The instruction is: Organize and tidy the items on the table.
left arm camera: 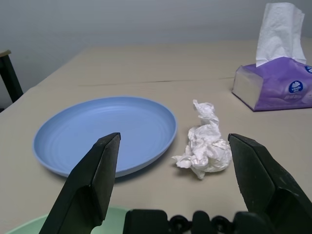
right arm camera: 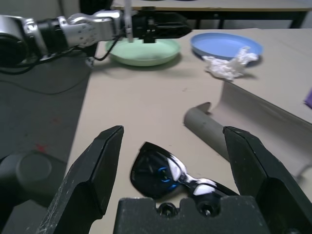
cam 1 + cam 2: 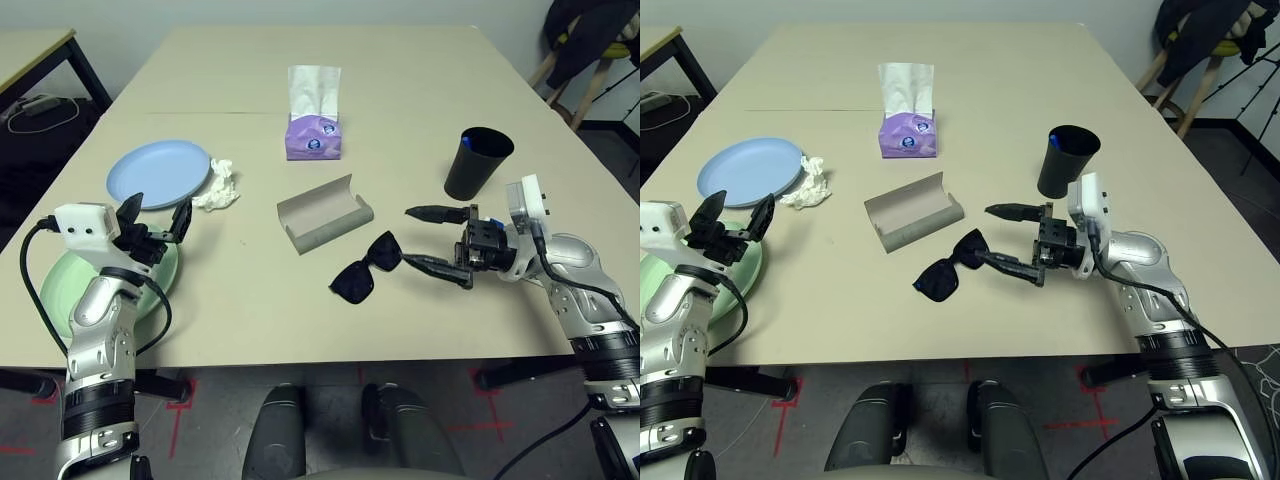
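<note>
Right jaws: the right gripper (image 3: 436,238) is spread wide and empty, lying level and aimed at the sunglasses (image 3: 366,270), probably lining up a pinch.
Left jaws: the left gripper (image 3: 157,217) is spread and empty, over the green plate (image 3: 62,280).
Sunglasses: glossy black, folded, just in front of the case (image 3: 322,213).
Case: grey, matte, trough-shaped, lying open, likely to receive them.
Tissue (image 3: 217,186): crumpled white, left of the case, just right of the smooth blue plate (image 3: 158,172).
Cup (image 3: 476,162): black, tapered, right of the case on the beige tabletop (image 3: 400,80).

The purple tissue box (image 1: 278,83) bears a round blue logo, its lettering unreadable.
</note>
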Available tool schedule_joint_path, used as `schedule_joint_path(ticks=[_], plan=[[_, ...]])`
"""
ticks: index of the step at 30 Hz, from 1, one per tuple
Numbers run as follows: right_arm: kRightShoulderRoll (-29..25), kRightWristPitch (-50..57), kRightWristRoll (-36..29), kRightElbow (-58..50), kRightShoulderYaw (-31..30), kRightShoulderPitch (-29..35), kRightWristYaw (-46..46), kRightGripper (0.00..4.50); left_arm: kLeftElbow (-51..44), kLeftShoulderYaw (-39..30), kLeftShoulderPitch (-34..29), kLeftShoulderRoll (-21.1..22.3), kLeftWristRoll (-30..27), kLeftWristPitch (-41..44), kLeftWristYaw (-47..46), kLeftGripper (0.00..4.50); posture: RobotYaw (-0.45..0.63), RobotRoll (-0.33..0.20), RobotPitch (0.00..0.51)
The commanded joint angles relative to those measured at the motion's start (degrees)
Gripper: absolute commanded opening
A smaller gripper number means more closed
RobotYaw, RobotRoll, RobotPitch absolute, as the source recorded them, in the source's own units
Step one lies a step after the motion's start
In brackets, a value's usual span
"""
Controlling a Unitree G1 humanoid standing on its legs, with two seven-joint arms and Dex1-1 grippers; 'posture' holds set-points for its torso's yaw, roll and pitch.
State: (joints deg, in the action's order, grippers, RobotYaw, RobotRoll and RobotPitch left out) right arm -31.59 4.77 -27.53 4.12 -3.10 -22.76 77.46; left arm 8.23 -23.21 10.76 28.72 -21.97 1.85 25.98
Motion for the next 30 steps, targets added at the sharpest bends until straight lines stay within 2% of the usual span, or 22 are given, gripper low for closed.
schedule_joint_path(ticks=[1,8,12,14,18,23,26,30], plan=[[-0.2,-0.2,0.2,0.9,-0.2,-1.4,0.9,4.48,-3.2,-0.6,-0.2,2.6,-1.2,6.3,-0.5,4.5,0.18,0.0,0.113],[1.1,0.2,0.3,0.8,-0.4,-1.3,0.1,4.48,-7.2,-3.1,-0.4,8.9,-3.5,21.8,-2.5,4.5,0.19,0.0,0.115],[1.7,1.1,0.2,-1.0,-0.9,-0.7,-0.9,4.48,-5.0,-6.3,1.1,15.0,-5.4,36.5,-4.6,4.5,0.19,0.0,0.116],[1.8,1.4,0.1,-1.5,-1.1,-0.5,-1.3,4.48,-3.9,-7.4,2.4,16.8,-6.1,41.0,-5.3,4.5,0.19,0.0,0.116],[2.0,2.1,0.0,-2.8,-1.4,0.0,-1.9,4.48,2.2,-8.5,4.4,21.5,-5.2,46.2,-4.0,4.5,0.19,0.0,0.116],[2.2,2.3,-0.1,-3.9,-1.1,0.8,-2.7,4.48,10.8,-8.2,3.2,27.9,-3.4,48.2,-0.2,4.5,0.18,0.0,0.124],[2.6,2.0,0.0,-4.2,-1.0,1.1,-3.4,4.48,12.9,-7.9,1.0,29.0,-2.7,48.3,1.5,4.5,0.18,0.0,0.125],[3.0,1.6,0.4,-4.2,-1.1,1.1,-4.1,4.48,13.5,-8.3,-1.1,28.3,-2.4,48.3,2.1,4.5,0.18,0.0,0.125]])
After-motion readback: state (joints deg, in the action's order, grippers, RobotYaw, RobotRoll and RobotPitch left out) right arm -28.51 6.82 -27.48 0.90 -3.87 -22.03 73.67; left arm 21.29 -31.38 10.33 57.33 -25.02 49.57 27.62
